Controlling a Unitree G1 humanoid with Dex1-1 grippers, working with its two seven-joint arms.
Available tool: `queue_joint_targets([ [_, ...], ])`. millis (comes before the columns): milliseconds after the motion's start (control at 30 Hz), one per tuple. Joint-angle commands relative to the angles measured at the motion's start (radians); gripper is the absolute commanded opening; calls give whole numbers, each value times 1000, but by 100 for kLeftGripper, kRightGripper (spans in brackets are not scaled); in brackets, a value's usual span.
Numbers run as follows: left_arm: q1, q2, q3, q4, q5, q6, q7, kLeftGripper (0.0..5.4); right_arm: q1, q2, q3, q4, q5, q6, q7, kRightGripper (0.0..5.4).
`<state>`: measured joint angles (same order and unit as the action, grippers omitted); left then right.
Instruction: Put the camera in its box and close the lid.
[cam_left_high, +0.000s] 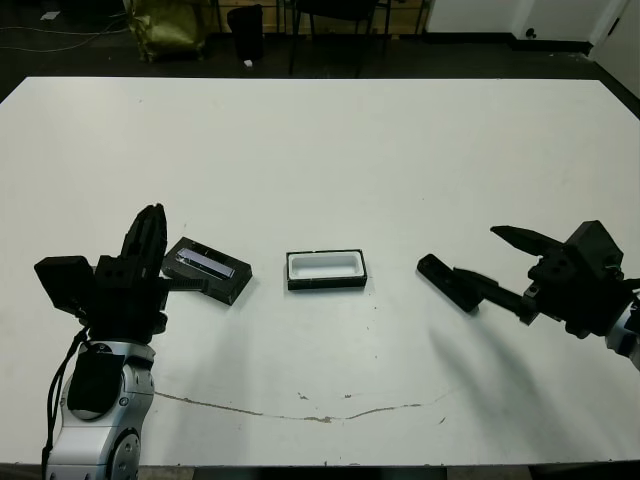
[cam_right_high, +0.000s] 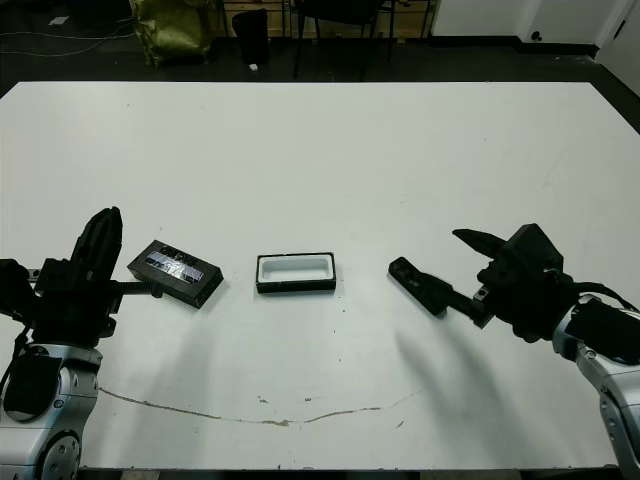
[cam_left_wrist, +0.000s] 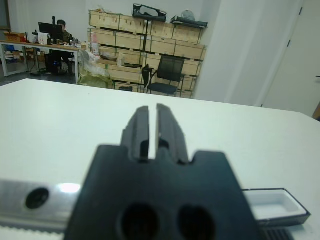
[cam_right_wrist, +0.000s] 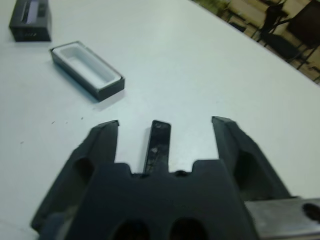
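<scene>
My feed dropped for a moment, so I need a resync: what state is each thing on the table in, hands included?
camera: lying flat on the table, outside the box, ungripped
box: open, white lining bare, nothing inside
lid: off the box, lying on the table
left hand: shut, holding nothing
right hand: open, fingers not yet around the camera

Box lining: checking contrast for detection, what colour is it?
White, inside the black box; clearest in the right wrist view.

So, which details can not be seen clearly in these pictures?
- Camera: buttons and screen too small in the eye views; its near end is hidden behind the right pincer body in the right wrist view.
- Lid: cut by the right wrist picture's edge.
- Box: partly hidden behind the left pincer body, left wrist view.
</scene>
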<state>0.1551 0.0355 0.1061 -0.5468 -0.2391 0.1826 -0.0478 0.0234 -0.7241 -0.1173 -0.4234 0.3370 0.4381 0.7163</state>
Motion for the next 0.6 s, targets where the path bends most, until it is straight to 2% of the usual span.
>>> queue_joint_targets([
  [33, 16, 1, 4, -2, -4, 24, 7, 0, 11, -30, 22, 3, -16, 42, 13, 482],
  [133, 17, 4, 5, -4, -5, 26, 5, 0, 6, -27, 28, 15, -8, 60, 19, 539],
  [600, 18, 6, 6, -8, 3, 23, 2, 0, -61, -24, 91, 135, -16, 122, 56, 539],
])
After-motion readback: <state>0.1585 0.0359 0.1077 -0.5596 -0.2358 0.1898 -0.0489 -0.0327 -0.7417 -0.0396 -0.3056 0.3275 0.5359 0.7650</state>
